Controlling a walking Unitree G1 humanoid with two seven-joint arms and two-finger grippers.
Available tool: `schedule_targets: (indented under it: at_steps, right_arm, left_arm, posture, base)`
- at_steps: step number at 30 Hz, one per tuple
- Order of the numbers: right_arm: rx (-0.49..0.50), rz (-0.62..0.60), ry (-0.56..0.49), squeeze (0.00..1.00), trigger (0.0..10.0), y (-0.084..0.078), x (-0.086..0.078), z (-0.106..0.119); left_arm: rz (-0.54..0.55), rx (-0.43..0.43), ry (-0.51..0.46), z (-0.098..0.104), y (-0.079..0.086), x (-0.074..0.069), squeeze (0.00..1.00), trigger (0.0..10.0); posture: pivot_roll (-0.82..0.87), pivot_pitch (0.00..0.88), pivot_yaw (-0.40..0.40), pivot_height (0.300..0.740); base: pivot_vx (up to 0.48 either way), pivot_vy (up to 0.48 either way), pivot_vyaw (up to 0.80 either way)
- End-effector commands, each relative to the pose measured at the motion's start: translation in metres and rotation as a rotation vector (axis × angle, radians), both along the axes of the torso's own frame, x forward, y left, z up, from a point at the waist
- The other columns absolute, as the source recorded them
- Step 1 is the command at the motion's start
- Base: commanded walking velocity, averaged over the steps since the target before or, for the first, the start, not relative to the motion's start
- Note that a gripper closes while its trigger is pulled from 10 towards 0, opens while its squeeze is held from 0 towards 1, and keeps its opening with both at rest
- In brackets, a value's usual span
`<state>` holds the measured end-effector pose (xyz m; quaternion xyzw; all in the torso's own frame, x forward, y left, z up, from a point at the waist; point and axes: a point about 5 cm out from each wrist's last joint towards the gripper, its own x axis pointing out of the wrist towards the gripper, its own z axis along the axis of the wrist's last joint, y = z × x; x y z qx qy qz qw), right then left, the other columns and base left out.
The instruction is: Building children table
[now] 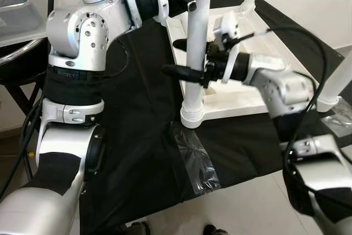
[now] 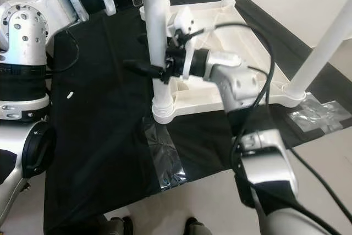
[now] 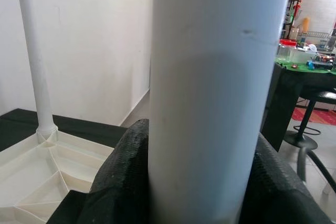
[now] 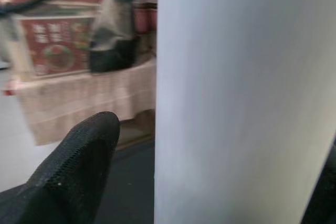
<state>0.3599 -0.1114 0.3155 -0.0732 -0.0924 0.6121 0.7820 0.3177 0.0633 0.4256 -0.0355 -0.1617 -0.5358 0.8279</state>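
Nearest you, a strip of clear tape [image 1: 195, 160] holds the black cloth [image 1: 137, 136] flat on the worktable, and just past it the white leg [image 1: 194, 70] stands upright in the corner socket [image 1: 192, 116] of the upturned white tabletop [image 1: 242, 89]. Your right end effector [image 1: 190, 73] is open around that leg low down, black fingers [image 4: 79, 166] on either side; your left end effector [image 3: 220, 182] clamps the same leg higher up, its pads pressed against the tube. Farther back, another leg [image 3: 34, 61] is already seated at the far corner, and a third [image 2: 324, 48] stands at the right-hand corner. You appear to be mid-way through fitting this near leg: judging by the ribbed collar at the base, the next move likely calls for pressing or twisting it straight down while you keep it vertical. There is a red sign [image 4: 55, 48] in the right wrist view, but its writing is too blurred to read; no brand shows on the table parts.
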Motion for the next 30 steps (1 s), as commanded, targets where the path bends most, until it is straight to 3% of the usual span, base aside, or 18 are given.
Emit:
schedule_targets:
  at_steps: [1,8,17,18,24,30]
  right_arm:
    - [-0.028,0.091,0.008,0.00,0.0,0.007,-0.003,-0.003]
    - [-0.082,0.184,0.011,0.00,0.0,0.004,-0.004,-0.003]
    - [-0.118,0.214,-0.008,0.00,0.0,0.002,-0.003,-0.001]
    - [-0.121,0.217,-0.013,0.00,0.0,0.002,-0.004,-0.001]
    - [-0.140,0.228,-0.037,0.00,0.0,0.004,-0.004,-0.002]
    - [-0.166,0.197,-0.070,0.00,0.0,0.012,-0.011,-0.008]
  left_arm:
    - [-0.040,0.027,0.065,-0.013,-0.009,0.001,0.00,0.0]
    - [-0.052,0.012,0.063,-0.013,-0.008,-0.004,0.00,0.0]
    - [-0.066,0.010,0.046,-0.014,-0.008,-0.008,0.00,0.0]
    - [-0.061,0.007,0.037,-0.014,-0.008,-0.009,1.00,10.0]
    - [-0.086,-0.007,0.021,-0.010,-0.004,-0.015,1.00,10.0]
    - [-0.127,0.017,0.013,-0.006,0.010,-0.023,1.00,10.0]
  posture:
    - [0.10,0.235,0.032,0.740]
    - [0.09,0.237,0.025,0.740]
    - [0.08,0.241,0.023,0.740]
    - [0.08,0.241,0.023,0.740]
    - [0.08,0.244,0.024,0.740]
    - [0.07,0.248,0.019,0.740]
  base:
    - [0.000,0.000,0.00]
    - [0.000,0.000,0.00]
    - [0.000,0.000,0.00]
    - [0.000,0.000,0.00]
    - [0.000,0.000,0.00]
    - [0.000,0.000,0.00]
